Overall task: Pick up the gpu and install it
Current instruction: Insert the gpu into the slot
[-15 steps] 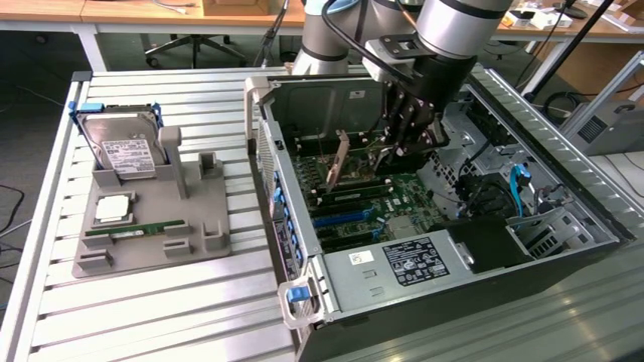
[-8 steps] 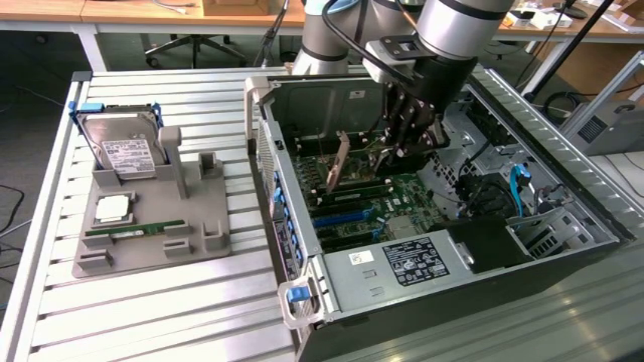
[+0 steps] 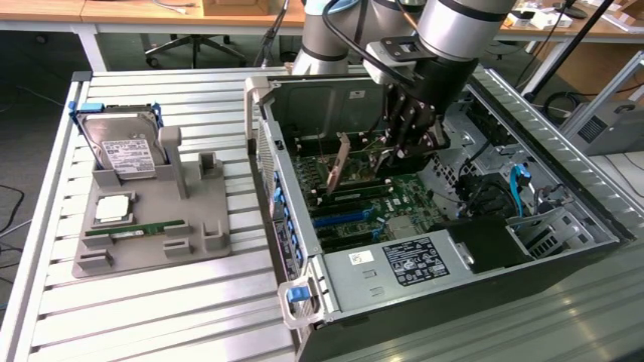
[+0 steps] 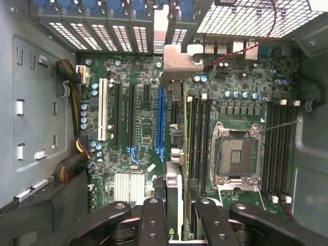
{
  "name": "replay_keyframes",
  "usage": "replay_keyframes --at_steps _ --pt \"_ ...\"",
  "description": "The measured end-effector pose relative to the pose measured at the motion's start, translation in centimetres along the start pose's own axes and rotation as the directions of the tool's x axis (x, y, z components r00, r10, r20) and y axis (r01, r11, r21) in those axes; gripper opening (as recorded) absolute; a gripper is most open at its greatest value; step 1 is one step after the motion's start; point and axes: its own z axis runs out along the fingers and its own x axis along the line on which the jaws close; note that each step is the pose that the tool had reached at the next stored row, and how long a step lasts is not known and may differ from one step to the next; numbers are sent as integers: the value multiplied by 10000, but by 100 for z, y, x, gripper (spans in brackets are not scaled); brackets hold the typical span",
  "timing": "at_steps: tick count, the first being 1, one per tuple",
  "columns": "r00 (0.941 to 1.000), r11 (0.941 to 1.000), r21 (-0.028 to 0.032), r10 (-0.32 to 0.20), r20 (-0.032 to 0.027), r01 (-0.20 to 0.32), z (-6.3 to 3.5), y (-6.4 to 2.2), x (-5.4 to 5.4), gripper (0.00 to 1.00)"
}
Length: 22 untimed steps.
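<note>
The gripper (image 3: 408, 147) is clasping the gpu (image 3: 340, 162) edge-on at upper centre of the exterior view, inside the open computer case (image 3: 563, 204); the card is hanging vertically above the motherboard (image 4: 138, 128) (presumably to meet a slot).

Arm (image 3: 453, 30) reaching steeply down — pincer (image 3: 403, 147) vertical, fingers (image 4: 154, 220) clamped on gpu (image 4: 174, 154).

Jaws clamp gpu (image 4: 176, 154) edge-on above motherboard (image 4: 133, 133).
</note>
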Motion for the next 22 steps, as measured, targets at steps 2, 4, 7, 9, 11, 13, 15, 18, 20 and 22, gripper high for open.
replay_keyframes --at_steps 2,4,7,9,11,13,15,18,20,22 --pt "10000 10000 0 0 0 0 0 0 4 27" --pt "10000 10000 0 0 0 0 1 0 7 27" --pt "10000 10000 0 0 0 0 1 0 12 27" --pt "10000 10000 0 0 1 0 2 1 16 27" --pt "10000 10000 0 0 0 0 3 1 19 27" --pt "10000 10000 0 0 0 0 3 1 23 27" --pt "10000 10000 0 0 0 0 3 1 26 27" --pt "10000 10000 0 0 0 0 4 1 31 27" --pt "10000 10000 0 0 0 0 4 1 34 27" --pt "10000 10000 0 0 1 0 4 2 38 27"
